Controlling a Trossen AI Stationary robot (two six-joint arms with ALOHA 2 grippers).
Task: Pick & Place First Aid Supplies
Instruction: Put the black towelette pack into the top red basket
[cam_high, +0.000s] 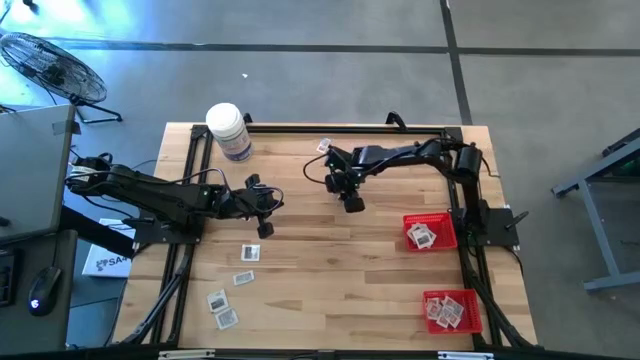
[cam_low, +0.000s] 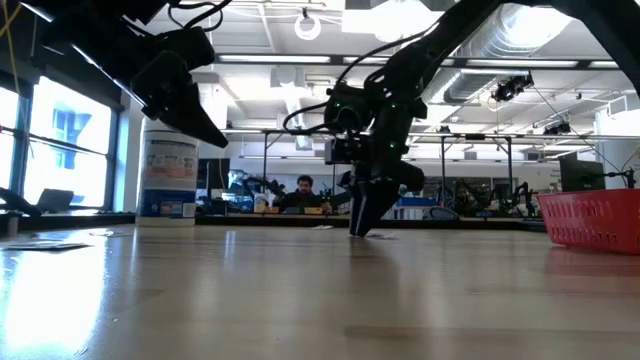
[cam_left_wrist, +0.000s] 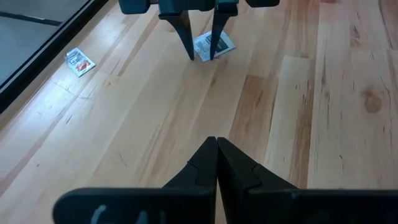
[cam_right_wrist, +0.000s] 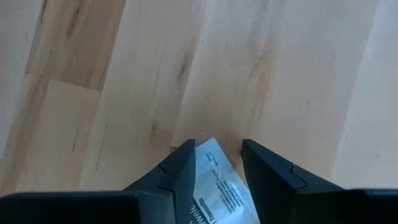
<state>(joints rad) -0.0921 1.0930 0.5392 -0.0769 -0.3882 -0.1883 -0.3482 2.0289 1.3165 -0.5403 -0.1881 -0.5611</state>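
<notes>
A small white packet (cam_right_wrist: 219, 186) with dark print lies flat on the wooden table near its middle. My right gripper (cam_right_wrist: 217, 147) points steeply down over it, open, with one finger on either side; the left wrist view shows those fingertips (cam_left_wrist: 191, 55) low over the packet (cam_left_wrist: 219, 43). My left gripper (cam_left_wrist: 216, 142) hangs shut and empty above the table's left half (cam_high: 266, 228). Another packet (cam_left_wrist: 79, 61) lies near the far edge (cam_high: 324, 146). Several more packets (cam_high: 243, 277) lie flat at the near left. My right gripper's fingers straddle the packet's end (cam_right_wrist: 208, 149) from above, slanting down. The packet lies flat on the table. Whether either finger touches it, I cannot tell.
A large white bottle (cam_high: 228, 130) with a purple label stands at the far left. Two red mesh baskets (cam_high: 430, 232) (cam_high: 452, 310) holding packets sit along the right side. A black frame (cam_high: 190, 150) runs round the table's edges. Bare wood lies between the arms and the near edge.
</notes>
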